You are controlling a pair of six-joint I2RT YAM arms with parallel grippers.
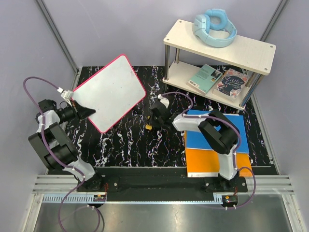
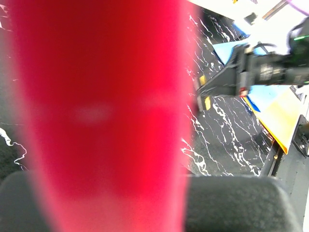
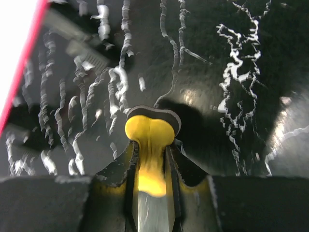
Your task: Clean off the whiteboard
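Holding arm, far left: the left gripper point(image 1: 88, 112) is clamped on the lower-left edge of the whiteboard point(image 1: 111, 92); its wrist view shows the red rim point(image 2: 96, 116) as a blur running straight between the fingers.
Whiteboard: over the left half of the black marbled mat point(image 1: 135, 145), turned corner-on like a diamond. Its face shows plain white with no writing legible. Whether its far edge rests on the mat cannot be told.
Centre: the right gripper point(image 1: 150, 123) reaches toward the board's right side but stands apart from it, low over the mat.
Right gripper's grasp: narrow, its fingers pinched on a small yellow piece point(image 3: 149, 130) with a dark rim at its tip. One red-edged corner of the board shows at the upper left of this wrist view.
Right of centre: a blue sheet point(image 1: 198, 137) and an orange sheet point(image 1: 203, 162) lie flat, touching, partly under the right arm.
Far right, back: a two-tier shelf point(image 1: 251, 50) bears light-blue headphones point(image 1: 215, 27) on top and two books point(image 1: 205, 78) below.
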